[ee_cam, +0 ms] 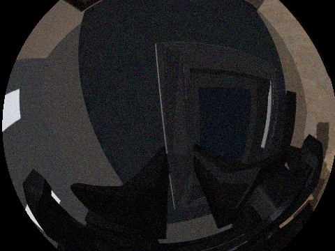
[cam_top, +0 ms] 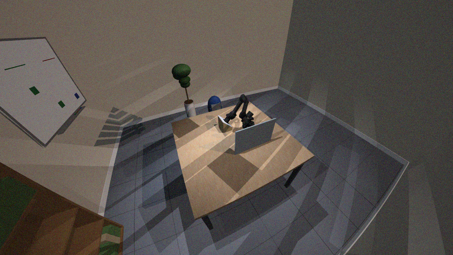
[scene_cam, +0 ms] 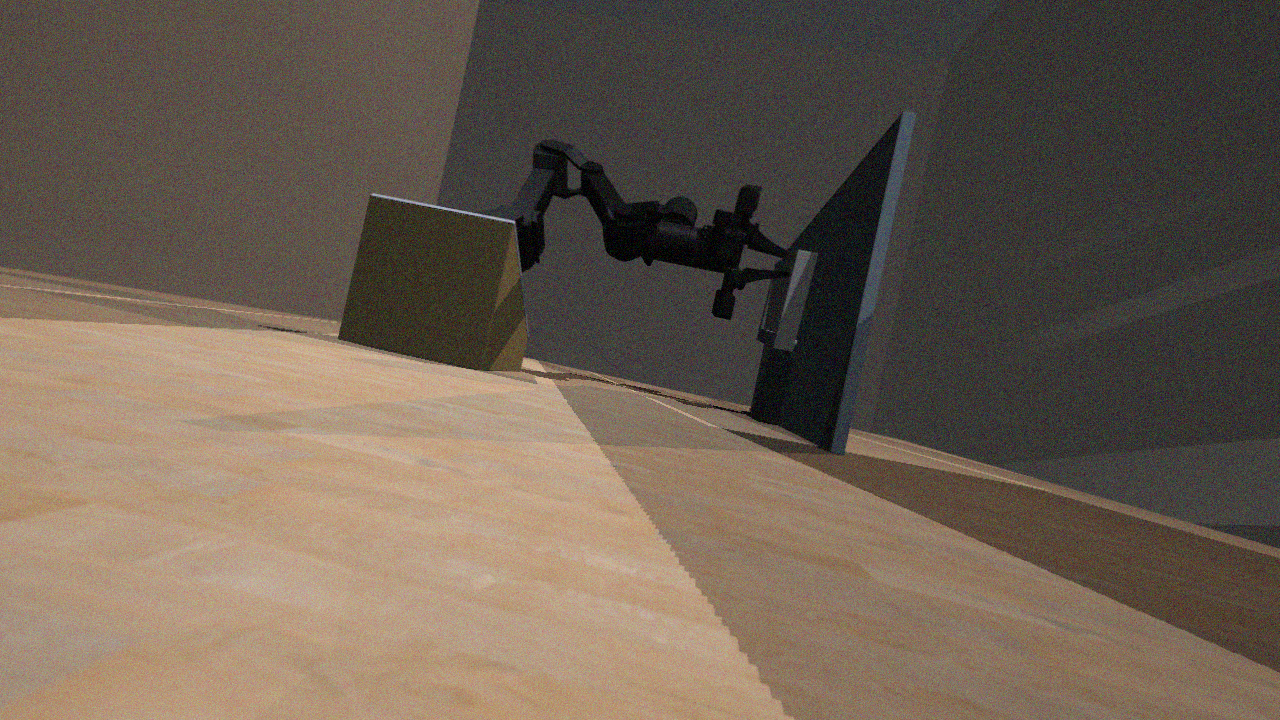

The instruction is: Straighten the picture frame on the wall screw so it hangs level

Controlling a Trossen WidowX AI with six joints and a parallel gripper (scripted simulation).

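- From my wrist cam, closest thing is the black parallel-jaw gripper (ee_cam: 181, 200), its two dark fingers pinched on the upper rail of the grey rectangular picture frame (ee_cam: 219, 116). It's clamped on the frame, not pressed together on nothing.
- The frame fills the middle of that view, dark panel inside, thin bright line down its left edge. Pretty murky, so I can't tell how level it hangs from here.
- Behind the frame is the grey-blue upright wall panel (ee_cam: 121, 97). The screw and the strip on the back are hidden from me.
- On the exterior cam the gripper (scene_cam: 780, 261) reaches sideways into the frame (scene_cam: 787, 300), which sits flat against the shadowed face of the wall panel (scene_cam: 850, 268), up off the light wooden table (scene_cam: 358, 537).
- The black six-joint arm (scene_cam: 626, 223) arches over from behind an olive-green wedge-shaped block (scene_cam: 429, 277) standing on the table, well apart from the panel.
- Top cam, further out: the table (cam_top: 221, 177), the panel (cam_top: 254, 136) and arm (cam_top: 240, 111) near its far edge.
- Beyond that, a blue rounded bin (cam_top: 214, 103) and a green potted topiary in a white pot (cam_top: 185, 88) on the tiled floor against the beige wall, plus a white board (cam_top: 34, 85) leaning at the left.
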